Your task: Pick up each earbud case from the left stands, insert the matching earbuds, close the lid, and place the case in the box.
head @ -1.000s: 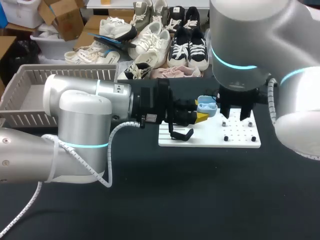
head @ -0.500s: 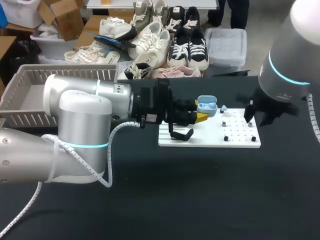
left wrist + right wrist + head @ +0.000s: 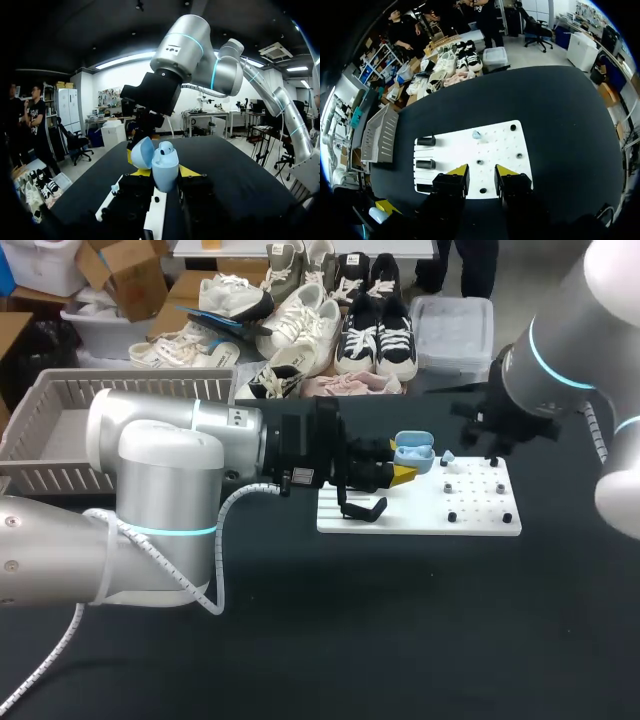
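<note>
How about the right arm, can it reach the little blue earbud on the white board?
Probably yes. The earbud lies bare on the white board, nothing covering it, and the right gripper hangs open and empty above the board, the earbud just ahead.

You are looking at a black table (image 3: 400, 640) with a white board (image 3: 480, 527) lying flat on it, toward the far side. The board is dotted with rows of small holes, and a few small dark pegs (image 3: 452, 517) stand in its right half.

Overhead, two wrists — all share board (image 3: 420, 518).
</note>
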Available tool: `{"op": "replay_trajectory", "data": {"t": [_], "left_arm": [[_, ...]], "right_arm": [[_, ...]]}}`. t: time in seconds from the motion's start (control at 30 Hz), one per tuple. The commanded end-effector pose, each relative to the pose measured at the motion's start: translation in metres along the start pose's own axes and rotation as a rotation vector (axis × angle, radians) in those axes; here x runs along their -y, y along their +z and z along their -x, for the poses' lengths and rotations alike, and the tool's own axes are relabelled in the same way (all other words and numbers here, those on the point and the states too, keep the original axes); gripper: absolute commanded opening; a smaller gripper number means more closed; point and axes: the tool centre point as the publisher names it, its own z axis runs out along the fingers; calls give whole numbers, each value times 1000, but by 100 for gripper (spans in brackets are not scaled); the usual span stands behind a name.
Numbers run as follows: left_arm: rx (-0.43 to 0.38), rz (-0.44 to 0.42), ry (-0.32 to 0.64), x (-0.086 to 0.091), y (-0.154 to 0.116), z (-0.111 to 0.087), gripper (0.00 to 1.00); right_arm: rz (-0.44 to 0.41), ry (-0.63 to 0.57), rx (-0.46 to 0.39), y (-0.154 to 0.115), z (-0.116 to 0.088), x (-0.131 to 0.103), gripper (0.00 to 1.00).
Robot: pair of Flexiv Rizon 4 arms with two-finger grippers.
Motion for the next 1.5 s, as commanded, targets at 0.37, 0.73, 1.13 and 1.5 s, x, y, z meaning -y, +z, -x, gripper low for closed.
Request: {"op": "replay_trajectory", "data": {"t": [0.37, 0.73, 1.13, 1.5], "left_arm": [[1, 8, 1, 1, 1, 0, 0], [1, 8, 1, 1, 1, 0, 0], [1, 8, 1, 1, 1, 0, 0], [1, 8, 1, 1, 1, 0, 0]], "right_arm": [[44, 14, -82, 59, 21, -16, 35], [64, 72, -122, 69, 16, -9, 35], [87, 95, -145, 78, 18, -6, 37], [91, 101, -160, 80, 18, -7, 35]]}}
